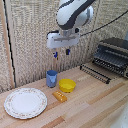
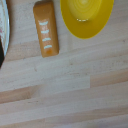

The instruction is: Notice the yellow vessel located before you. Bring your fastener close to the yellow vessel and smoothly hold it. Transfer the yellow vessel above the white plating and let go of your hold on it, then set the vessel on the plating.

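Observation:
The yellow bowl sits upright on the wooden table, near the middle, and fills one corner of the wrist view. The white plate with a floral rim lies flat at the exterior view's left; a sliver of its rim shows in the wrist view. My gripper hangs high above the table, over the blue cup and the bowl. Its blue-tipped fingers stand apart and hold nothing. Only a bit of one finger shows in the wrist view.
A blue cup stands just beside the bowl, toward the exterior view's left. A small orange-yellow block lies between bowl and plate, also in the wrist view. A toaster oven with its door down stands at the back right.

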Motion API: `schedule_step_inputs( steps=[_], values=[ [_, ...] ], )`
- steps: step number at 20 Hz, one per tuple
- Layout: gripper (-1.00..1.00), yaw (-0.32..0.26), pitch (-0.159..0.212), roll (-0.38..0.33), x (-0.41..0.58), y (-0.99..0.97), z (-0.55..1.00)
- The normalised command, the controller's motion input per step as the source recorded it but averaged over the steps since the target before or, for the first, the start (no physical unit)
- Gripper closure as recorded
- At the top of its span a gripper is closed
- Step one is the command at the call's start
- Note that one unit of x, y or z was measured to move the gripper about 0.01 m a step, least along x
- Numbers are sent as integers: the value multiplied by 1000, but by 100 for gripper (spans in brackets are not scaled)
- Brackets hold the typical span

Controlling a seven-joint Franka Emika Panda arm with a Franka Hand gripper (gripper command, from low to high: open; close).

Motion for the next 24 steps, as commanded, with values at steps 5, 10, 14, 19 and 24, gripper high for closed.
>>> schedule_step_inputs(
  steps=[5, 10, 14, 19, 24],
  values=[
    [-100, -164, 42, 30, -90, -594, -418],
    [-100, -167, 36, 9, -21, -482, -385],
    [-100, -70, 11, 0, 0, -287, -507],
    [-100, -7, 10, -25, 0, -51, -572],
    [-100, 0, 12, -65, -50, -34, -599]
  ],
)
